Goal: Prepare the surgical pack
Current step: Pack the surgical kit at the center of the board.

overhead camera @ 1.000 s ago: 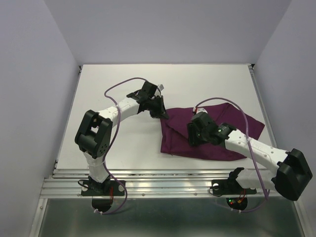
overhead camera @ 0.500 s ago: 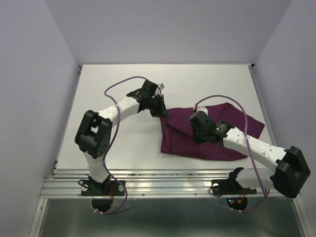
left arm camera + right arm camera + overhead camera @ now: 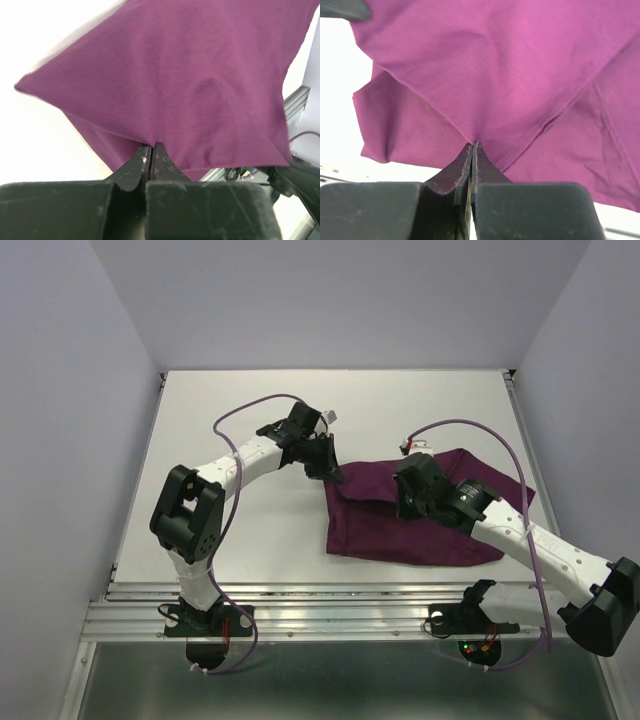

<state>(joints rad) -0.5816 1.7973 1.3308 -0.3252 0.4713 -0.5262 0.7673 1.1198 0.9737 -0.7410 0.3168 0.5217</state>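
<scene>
Right of centre on the table (image 3: 262,532), toward three o'clock, lies the dark-purple cloth (image 3: 380,530), folded and limp. The left gripper (image 3: 151,148) is pinched closed on its ten-o'clock corner; the right gripper (image 3: 471,147) is clamped on a middle fold. Light and soft, it will likely slump, so corners and hems are the best holds.

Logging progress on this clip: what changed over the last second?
The right gripper, shut on the cloth, moved forward and slightly right, dragging its fold along. The left gripper stayed put, pinching the cloth's far-left corner.
</scene>
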